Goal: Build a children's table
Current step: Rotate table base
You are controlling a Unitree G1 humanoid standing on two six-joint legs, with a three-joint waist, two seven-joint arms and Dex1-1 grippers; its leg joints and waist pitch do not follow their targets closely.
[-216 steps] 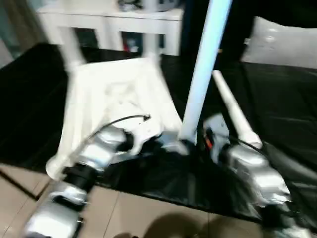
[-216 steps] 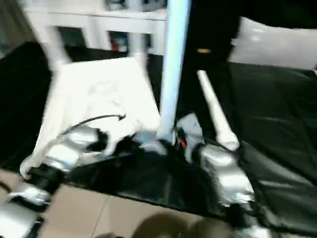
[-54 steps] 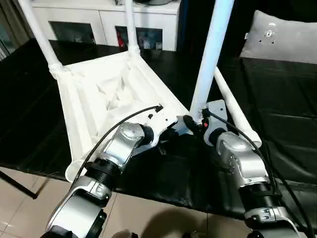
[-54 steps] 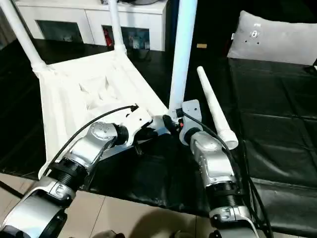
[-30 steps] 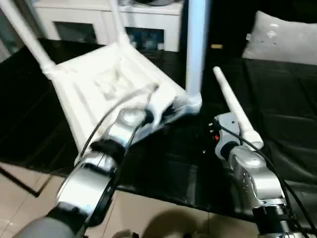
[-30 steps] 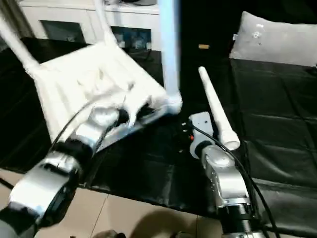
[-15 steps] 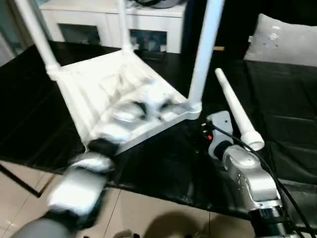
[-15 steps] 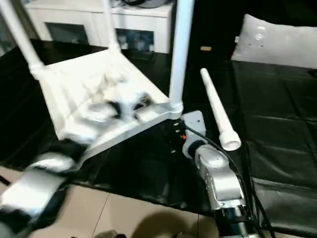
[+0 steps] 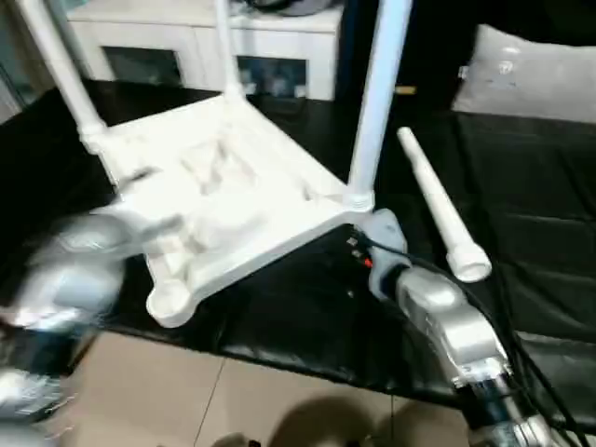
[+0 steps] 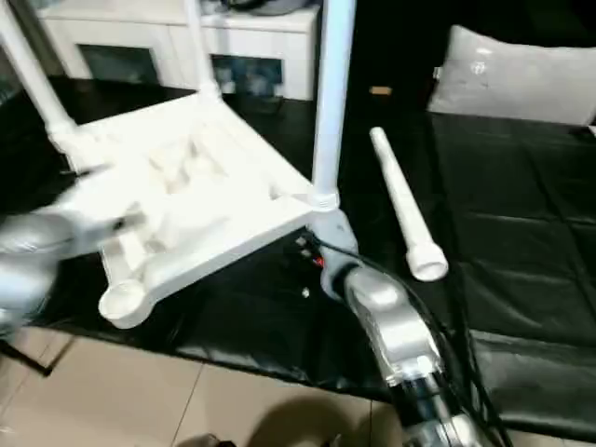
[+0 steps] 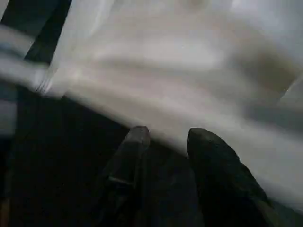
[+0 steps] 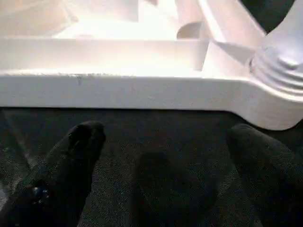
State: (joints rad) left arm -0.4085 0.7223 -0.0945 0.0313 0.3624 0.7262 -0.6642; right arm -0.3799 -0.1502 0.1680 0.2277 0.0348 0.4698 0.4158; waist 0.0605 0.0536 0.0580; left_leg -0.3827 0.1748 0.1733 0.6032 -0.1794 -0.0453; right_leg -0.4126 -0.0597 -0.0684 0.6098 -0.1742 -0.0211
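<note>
The children's table (image 9: 233, 200) is lying upside down on the black tabletop (image 9: 521, 233), three legs standing up from its corners. A loose leg (image 9: 438, 207) is resting just beside it. The right end effector (image 12: 165, 142) is gaping wide at its near rim, grasping nothing. The left end effector (image 11: 163, 142) is hovering partly parted, empty.

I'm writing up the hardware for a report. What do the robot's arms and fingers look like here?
The right arm is a rounded silver forearm with black cables running along it and a small red mark near the wrist. The left arm is silver too, though motion-blurred. Each wrist view shows two black, rounded, tapering fingers: the left gripper and the right gripper.
</note>
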